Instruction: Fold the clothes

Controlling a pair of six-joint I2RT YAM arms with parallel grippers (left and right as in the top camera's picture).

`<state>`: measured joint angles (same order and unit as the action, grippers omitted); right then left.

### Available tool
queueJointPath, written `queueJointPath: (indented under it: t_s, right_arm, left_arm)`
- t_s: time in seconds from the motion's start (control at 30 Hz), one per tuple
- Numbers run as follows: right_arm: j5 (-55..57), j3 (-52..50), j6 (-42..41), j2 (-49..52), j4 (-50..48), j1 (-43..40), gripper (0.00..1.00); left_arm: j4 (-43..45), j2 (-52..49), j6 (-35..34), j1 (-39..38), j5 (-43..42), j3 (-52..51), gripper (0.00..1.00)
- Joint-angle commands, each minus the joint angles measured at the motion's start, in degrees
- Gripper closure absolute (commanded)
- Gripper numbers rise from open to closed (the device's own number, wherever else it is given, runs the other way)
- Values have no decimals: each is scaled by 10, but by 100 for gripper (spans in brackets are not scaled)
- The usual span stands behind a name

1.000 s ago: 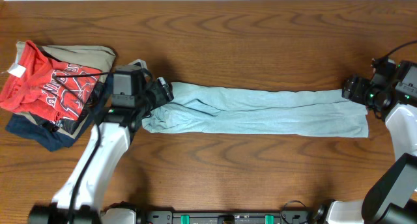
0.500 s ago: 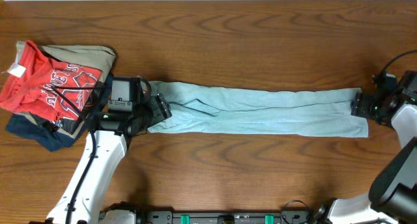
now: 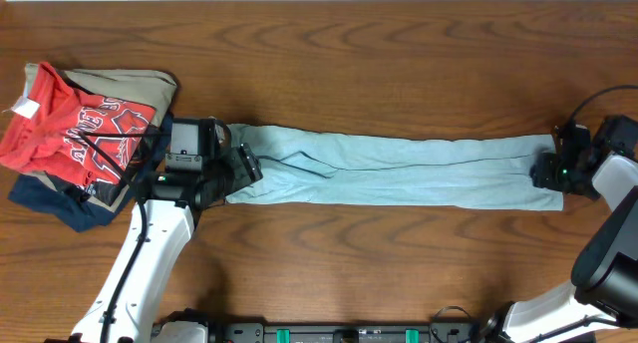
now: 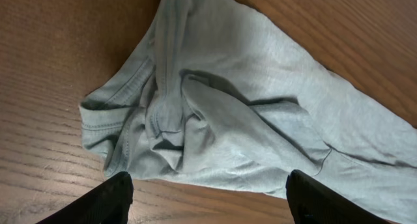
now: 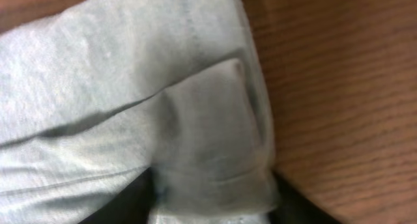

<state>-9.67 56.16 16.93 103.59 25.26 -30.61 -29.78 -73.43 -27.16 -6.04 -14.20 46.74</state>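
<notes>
The clothes (image 3: 399, 169), one pale blue T-shirt, lie as a long narrow strip across the middle of the wooden table (image 3: 349, 64). My left gripper (image 3: 244, 167) hovers at the strip's left end. In the left wrist view it (image 4: 208, 191) is open over bare wood, with the bunched collar end (image 4: 195, 113) just beyond its fingertips (image 4: 117, 195). My right gripper (image 3: 546, 171) is at the strip's right end. In the right wrist view the hem fold (image 5: 212, 159) fills the gap between its dark fingers (image 5: 130, 201), which press on it from both sides.
At the far left is a heap of other garments: a red shirt with white lettering (image 3: 80, 129) on top, a khaki piece (image 3: 130, 84) behind it and a navy one (image 3: 50, 203) beneath. The left arm's base link is close to this pile.
The right gripper has come down onto the shirt's right end and its jaws have narrowed around the fabric. The left gripper drew back slightly, then held still, open.
</notes>
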Motion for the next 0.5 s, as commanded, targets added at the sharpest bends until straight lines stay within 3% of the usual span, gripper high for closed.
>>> queueJointPath:
  t_s: [0.0, 0.1, 0.13, 0.47]
  right_arm:
    - [-9, -4, -2, 15, 3, -1, 76]
    - [-9, -3, -18, 15, 3, -1, 97]
    - [-9, -2, -28, 13, 3, -1, 99]
    - [-9, 79, -93, -53, 82, 5, 99]
  left_arm:
    - [-2, -3, 5, 2, 7, 3, 23]
    - [-3, -3, 5, 2, 7, 3, 23]
    - [-5, -3, 5, 2, 7, 3, 23]
    - [-24, -3, 5, 2, 7, 3, 23]
